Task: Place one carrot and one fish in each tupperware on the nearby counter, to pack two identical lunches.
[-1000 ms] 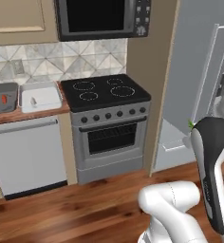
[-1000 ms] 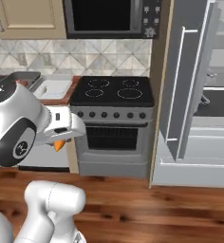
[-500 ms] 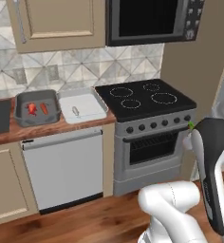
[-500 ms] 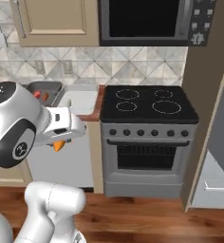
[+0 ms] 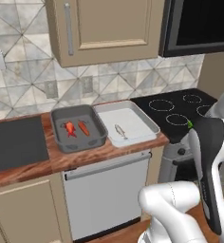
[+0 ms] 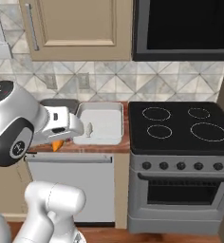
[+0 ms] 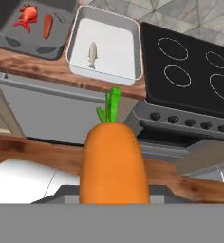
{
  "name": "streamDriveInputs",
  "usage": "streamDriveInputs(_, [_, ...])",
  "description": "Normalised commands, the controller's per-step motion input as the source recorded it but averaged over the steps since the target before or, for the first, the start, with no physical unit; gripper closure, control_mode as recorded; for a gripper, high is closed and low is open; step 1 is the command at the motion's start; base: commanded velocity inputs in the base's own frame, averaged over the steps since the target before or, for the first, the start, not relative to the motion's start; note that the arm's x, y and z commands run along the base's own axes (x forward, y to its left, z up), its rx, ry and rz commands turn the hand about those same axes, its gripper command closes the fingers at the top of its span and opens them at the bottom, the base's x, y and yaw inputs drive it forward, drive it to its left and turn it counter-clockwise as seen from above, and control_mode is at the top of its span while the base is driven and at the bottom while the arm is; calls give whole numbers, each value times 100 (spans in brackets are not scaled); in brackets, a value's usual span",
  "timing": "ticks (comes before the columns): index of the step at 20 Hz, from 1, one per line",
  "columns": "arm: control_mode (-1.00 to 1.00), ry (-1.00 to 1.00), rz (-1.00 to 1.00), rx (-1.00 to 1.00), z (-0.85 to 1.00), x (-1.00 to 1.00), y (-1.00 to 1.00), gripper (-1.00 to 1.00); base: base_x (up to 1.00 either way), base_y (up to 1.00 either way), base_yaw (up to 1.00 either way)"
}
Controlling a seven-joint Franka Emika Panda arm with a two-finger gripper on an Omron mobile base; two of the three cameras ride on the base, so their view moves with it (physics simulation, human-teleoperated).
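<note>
I am holding a carrot in my fingers. They are squeezed shut on its fat orange body, and its green top is pointing away from me, toward the bench.

The bench is out ahead of me and lower down. Two boxes are sitting on it, side by side and touching. The dark grey box already has a red fish and a plain carrot lying in it, next to each other. The white box has just a little silver fish in it, so I think my carrot belongs there.

The white box is straight ahead of my fingers, just a bit to one side, right beside the black stove. My carrot is pointing almost at it. The silver fish is lying longways near one side of the box, and there is bare room next to it. I am guessing I need to reach forward over the bench edge and go down.
</note>
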Motion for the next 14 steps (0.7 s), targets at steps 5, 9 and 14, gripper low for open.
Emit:
streamDriveInputs(5, [100, 0, 0, 0, 0, 0, 0, 100, 85, 7, 0])
streamDriveInputs(9, [100, 0, 0, 0, 0, 0, 0, 100, 38, -7, 0])
streamDriveInputs(14, [-100, 0, 0, 0, -25, 5, 0, 100, 11, 0, 0])
